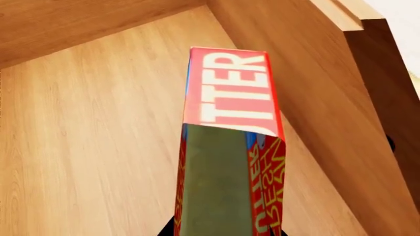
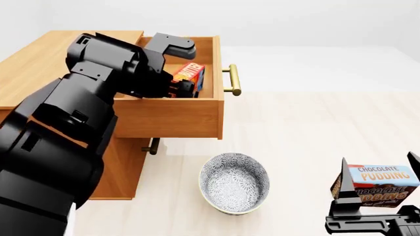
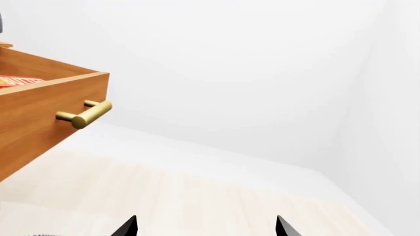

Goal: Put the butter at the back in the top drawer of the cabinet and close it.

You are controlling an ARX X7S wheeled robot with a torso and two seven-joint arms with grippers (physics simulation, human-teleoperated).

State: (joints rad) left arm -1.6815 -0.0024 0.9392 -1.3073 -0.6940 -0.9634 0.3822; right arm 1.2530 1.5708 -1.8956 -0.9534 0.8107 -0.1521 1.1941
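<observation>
Pale floor and white walls surround the cabinet [image 2: 59,64]; left jaws clamp the butter [image 2: 189,78] upright inside the open top drawer [image 2: 172,118]; right jaws spread apart, well away.

The butter [image 2: 189,74] box is red with white letters, yellow print on its side and a blue edge. The top drawer [image 2: 172,116] and the cabinet [image 2: 46,61] are light-brown wood grain, and the handle [image 2: 233,79] is brass. The bowl [image 2: 234,183] carries a fine dark-and-white speckled pattern. The chocolate pudding box [image 2: 378,185] is blue above and brown below, with white lettering. The arms are black; the floor is pale wood.
</observation>
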